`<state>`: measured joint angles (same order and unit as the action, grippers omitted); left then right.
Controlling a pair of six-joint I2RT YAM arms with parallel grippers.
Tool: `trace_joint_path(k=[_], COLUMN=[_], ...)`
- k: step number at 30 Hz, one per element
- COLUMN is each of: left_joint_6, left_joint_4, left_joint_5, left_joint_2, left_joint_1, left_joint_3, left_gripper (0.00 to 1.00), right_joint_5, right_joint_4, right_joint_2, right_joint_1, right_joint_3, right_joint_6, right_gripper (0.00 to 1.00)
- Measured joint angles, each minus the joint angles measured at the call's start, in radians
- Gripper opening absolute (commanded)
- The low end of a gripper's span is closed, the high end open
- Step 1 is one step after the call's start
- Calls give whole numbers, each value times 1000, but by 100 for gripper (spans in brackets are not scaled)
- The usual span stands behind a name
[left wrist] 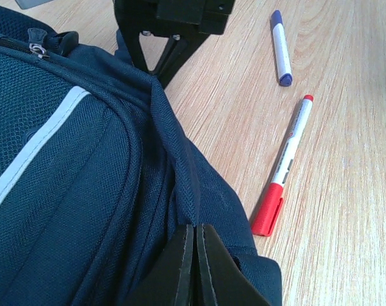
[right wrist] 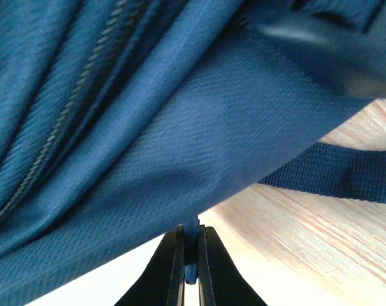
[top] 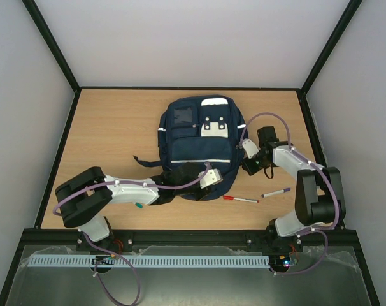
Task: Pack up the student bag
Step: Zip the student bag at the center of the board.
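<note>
**Both grippers pinching the bag**

You are looking at the bag lying flat in the middle of the table. Its front pockets are facing up and its top end is pointing away from the arms.

Your left gripper is reaching in at the bag's near right corner. Its fingers are pressing together with a ridge of navy fabric running down between them, so it is pinching the bag there.

Your right gripper is working at the bag's right side, about halfway along. Its fingers are clamping a thin edge of blue cloth. In that wrist view the fabric is hanging in folds over the fingers, above the wood, with a zipper line crossing at the left. A strap is lying on the table to the right.

Two pens are lying on the table beside the near right corner, between the two grippers. The red pen, white-barrelled with a red cap, is sitting just beside the bag's edge. The blue pen is lying beyond it, nearer your right arm and apart from the red one.
</note>
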<state>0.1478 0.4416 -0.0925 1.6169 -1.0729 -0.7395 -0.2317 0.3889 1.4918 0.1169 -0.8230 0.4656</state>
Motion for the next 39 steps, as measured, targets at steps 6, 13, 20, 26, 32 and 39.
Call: trace_joint_path(k=[6, 13, 20, 26, 32, 39], left_joint_6=[0, 0, 0, -3, -61, -216], left_joint_4=[0, 0, 0, -4, -54, -269], left_joint_5=[0, 0, 1, 9, 28, 102], left_joint_2=[0, 0, -2, -11, -28, -138], left_joint_1=[0, 0, 0, 0, 0, 13], left_joint_3=[3, 5, 6, 6, -9, -188], left_gripper=[2, 2, 2, 22, 92, 99], right_joint_5=[19, 34, 36, 35, 34, 33], right_joint_4=[-30, -48, -59, -63, -62, -23], right_joint_2=[49, 108, 127, 127, 95, -105], right_joint_1=[-10, -31, -33, -33, -39, -41], right_joint_3=[-29, -79, -89, -90, -95, -95], right_joint_6=[-30, -53, -67, -74, -90, -103], right_gripper=[1, 1, 1, 16, 39, 51])
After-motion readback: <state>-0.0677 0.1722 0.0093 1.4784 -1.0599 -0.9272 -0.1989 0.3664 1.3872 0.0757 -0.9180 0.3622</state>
